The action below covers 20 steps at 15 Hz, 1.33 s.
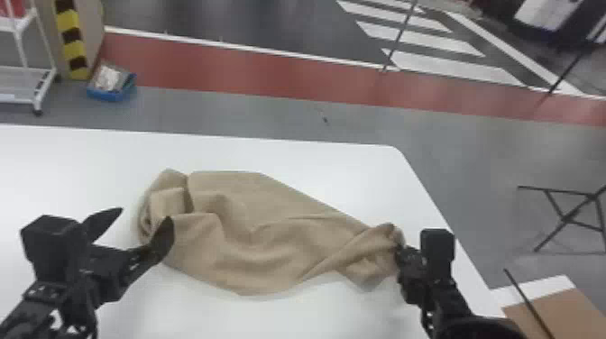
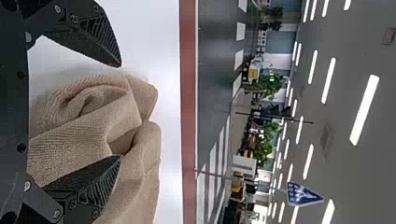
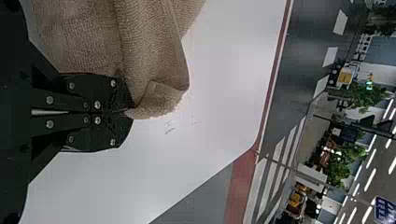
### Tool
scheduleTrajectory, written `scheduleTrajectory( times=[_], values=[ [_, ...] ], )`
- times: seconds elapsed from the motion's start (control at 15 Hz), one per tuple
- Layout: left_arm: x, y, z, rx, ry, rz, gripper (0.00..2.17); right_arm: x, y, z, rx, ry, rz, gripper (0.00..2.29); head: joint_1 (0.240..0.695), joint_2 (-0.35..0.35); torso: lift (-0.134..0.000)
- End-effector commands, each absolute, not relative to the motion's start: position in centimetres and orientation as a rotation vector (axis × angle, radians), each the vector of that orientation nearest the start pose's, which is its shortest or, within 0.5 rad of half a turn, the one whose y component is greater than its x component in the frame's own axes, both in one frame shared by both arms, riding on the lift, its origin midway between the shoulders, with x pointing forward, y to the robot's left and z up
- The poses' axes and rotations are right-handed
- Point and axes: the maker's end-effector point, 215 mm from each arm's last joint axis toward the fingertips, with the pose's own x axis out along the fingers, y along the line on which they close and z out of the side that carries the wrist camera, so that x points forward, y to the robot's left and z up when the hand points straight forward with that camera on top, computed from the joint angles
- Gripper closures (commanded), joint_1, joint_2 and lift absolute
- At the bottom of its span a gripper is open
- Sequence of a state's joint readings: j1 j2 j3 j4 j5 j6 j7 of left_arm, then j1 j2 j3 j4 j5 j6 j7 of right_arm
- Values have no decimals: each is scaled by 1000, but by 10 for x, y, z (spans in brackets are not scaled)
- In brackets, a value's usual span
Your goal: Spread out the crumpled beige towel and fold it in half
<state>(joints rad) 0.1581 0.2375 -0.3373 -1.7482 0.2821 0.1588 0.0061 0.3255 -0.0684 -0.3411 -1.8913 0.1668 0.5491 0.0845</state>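
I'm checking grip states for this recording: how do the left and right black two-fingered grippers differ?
The left black gripper is open and grips nothing, while the right black gripper is shut on the beige towel. The left gripper is at the towel's rumpled left end; the right gripper is at its right end. Both have flat black fingers.

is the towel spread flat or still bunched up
Bunched up: the towel lies in folds and ridges across the table, its end twisted at the right hand.
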Motion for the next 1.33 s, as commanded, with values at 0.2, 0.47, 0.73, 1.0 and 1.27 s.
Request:
scheduleTrajectory(
  times=[0.2, 0.47, 0.73, 1.0, 1.27],
  values=[
    [497, 73, -436, -56, 302, -403, 218, 423, -453, -473, -225, 563, -302, 1595, 695, -350, -124],
    [482, 64, -465, -48, 413, -450, 674, 425, -453, -470, -223, 557, -300, 1595, 695, -350, -124],
    [476, 68, -460, -32, 454, -445, 1713, 425, -454, -464, -226, 540, -301, 1595, 695, -350, -124],
    [467, 73, -385, -66, 326, -435, 1713, 436, -435, -437, -232, 471, -270, 1595, 695, -350, -124],
    [457, 95, -316, -85, 214, -418, 1713, 444, -391, -390, -235, 367, -200, 1595, 695, -350, -124]
  ],
)
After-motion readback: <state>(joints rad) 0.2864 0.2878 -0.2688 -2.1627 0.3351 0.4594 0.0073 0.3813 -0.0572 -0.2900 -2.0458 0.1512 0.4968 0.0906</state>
